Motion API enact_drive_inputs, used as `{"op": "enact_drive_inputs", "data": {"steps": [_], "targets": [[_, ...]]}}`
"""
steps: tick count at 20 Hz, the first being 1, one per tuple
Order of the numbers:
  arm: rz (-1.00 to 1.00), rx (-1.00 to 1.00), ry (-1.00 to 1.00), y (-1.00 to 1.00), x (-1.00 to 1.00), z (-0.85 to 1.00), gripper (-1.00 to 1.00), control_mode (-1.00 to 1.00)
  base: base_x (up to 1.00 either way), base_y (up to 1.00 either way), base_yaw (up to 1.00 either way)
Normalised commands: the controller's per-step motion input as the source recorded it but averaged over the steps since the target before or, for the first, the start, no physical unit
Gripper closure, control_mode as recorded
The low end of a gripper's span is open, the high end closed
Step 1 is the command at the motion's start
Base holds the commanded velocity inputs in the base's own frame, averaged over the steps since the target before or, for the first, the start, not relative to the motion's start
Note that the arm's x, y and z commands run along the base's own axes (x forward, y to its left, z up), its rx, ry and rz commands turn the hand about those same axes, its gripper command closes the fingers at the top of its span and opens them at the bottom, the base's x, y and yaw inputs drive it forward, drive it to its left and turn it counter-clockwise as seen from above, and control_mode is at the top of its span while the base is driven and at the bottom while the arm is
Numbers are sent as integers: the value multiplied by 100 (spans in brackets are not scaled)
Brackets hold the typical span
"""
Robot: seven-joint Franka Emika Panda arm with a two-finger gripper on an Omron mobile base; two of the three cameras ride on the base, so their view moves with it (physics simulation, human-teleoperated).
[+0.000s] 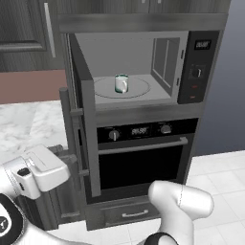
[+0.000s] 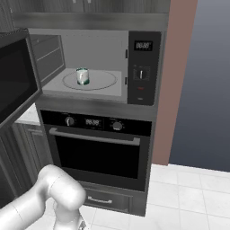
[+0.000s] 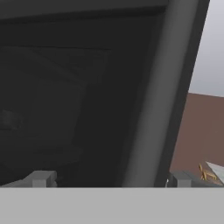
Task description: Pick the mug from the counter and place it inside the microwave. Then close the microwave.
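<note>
Mug [image 1: 121, 83] sits upright on the turntable [image 1: 103, 89] inside the microwave [image 1: 143, 62], door [image 1: 85, 129] swung open. My gripper [image 3: 109, 178] is spread wide, empty, right up against the dark door with its fingertips [image 3: 40, 178] either side of the edge.

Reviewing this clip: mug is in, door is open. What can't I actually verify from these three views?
- Whether the gripper touches the microwave door: hand view, fingertips visible but depth unclear.
- Mug handle side and contents: both base views, too small.
- Microwave display digits: blurred.
- Door's full swing: right base view, cropped at the left edge.
</note>
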Motion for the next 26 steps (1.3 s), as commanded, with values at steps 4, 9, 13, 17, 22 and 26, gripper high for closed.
{"op": "enact_drive_inputs", "data": {"steps": [4,9,13,17,22,26], "targets": [[0,0,0,-13,-8,0,-100,-100,0,0,0],[0,0,0,-58,-25,3,-100,-100,0,0,0],[3,0,0,-72,-6,2,-100,-100,0,0,0],[6,0,0,-77,0,5,-100,-100,0,0,0],[10,0,3,-71,0,5,-100,-100,0,0,0],[10,0,6,-54,0,4,-100,-100,0,0,0]]}}
